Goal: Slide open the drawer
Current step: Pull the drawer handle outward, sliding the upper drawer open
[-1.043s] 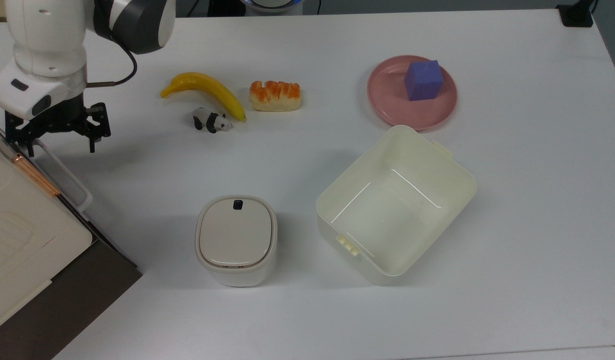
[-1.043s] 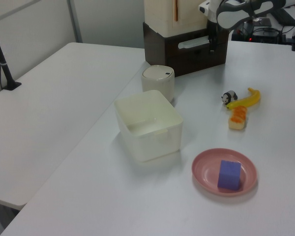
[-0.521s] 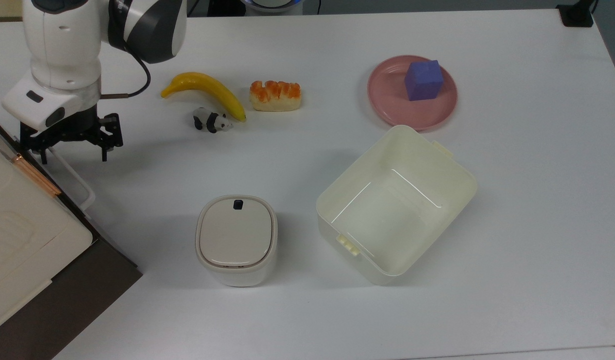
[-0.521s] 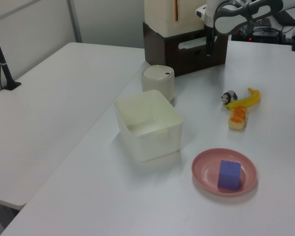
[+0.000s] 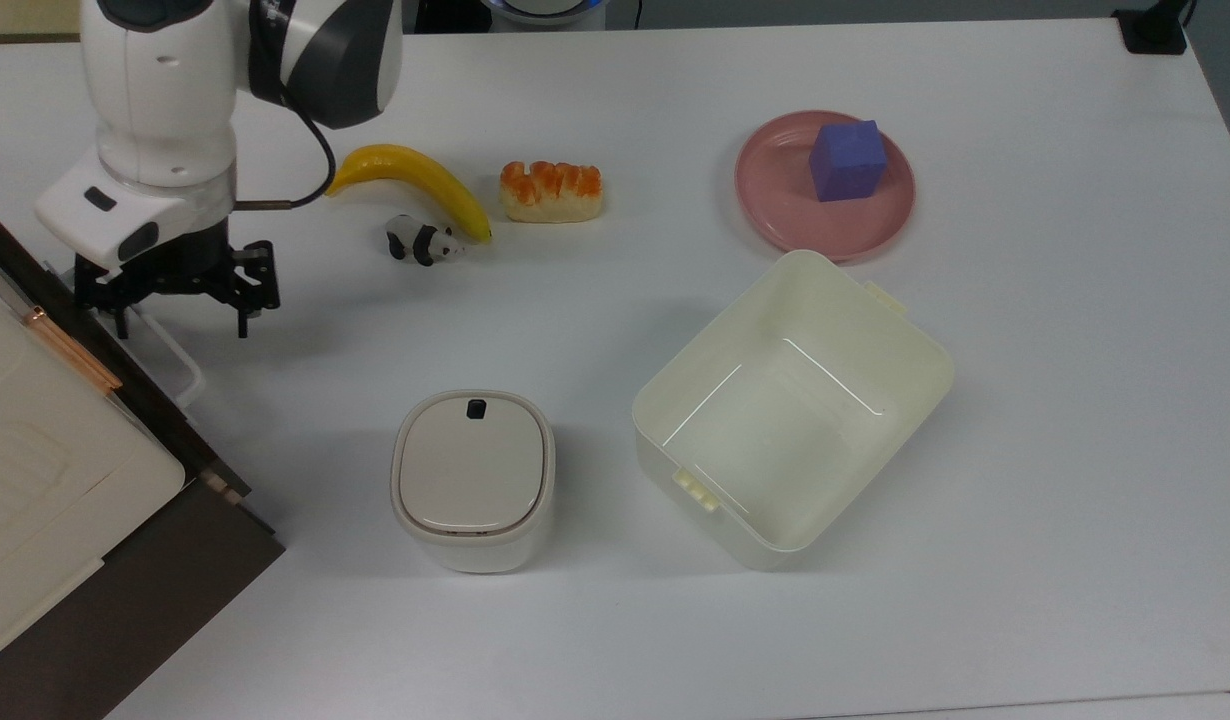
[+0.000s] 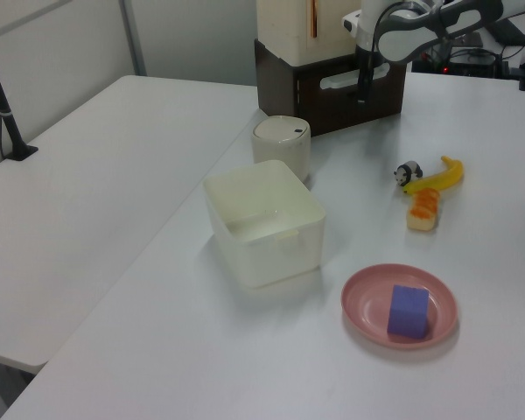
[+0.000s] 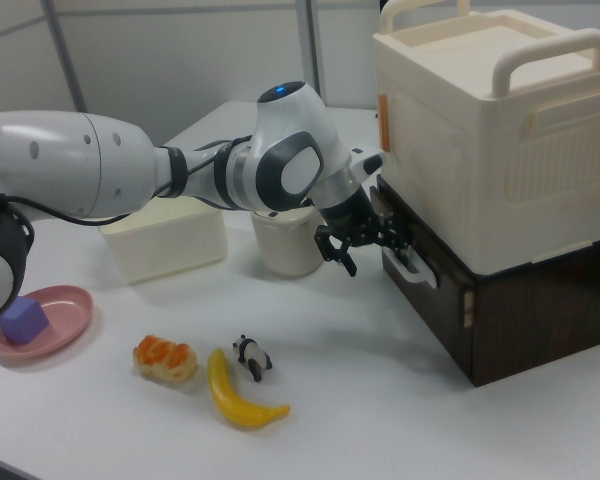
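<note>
The drawer's dark brown front panel [image 5: 165,410] sits at the top view's left edge, under a cream box, and stands slightly out from its brown cabinet [image 7: 540,310]. A white loop handle [image 5: 178,362] sticks out of the panel. My gripper [image 5: 183,325] is open and hangs over the handle's upper end, with one finger at the loop and the other out over the table. In the right view the gripper [image 7: 372,250] is against the handle [image 7: 417,266]. The left view has the gripper [image 6: 364,87] in front of the drawer [image 6: 332,92].
A small lidded white bin [image 5: 472,480] and a cream open bin [image 5: 790,405] stand in the middle. A banana [image 5: 415,180], a toy panda [image 5: 423,242] and a bread piece [image 5: 551,190] lie behind them. A pink plate [image 5: 775,215] carries a purple cube [image 5: 847,160].
My gripper has moved rightward and down in the top view. The handle and the dark front panel have come with it, out from under the cream box.
</note>
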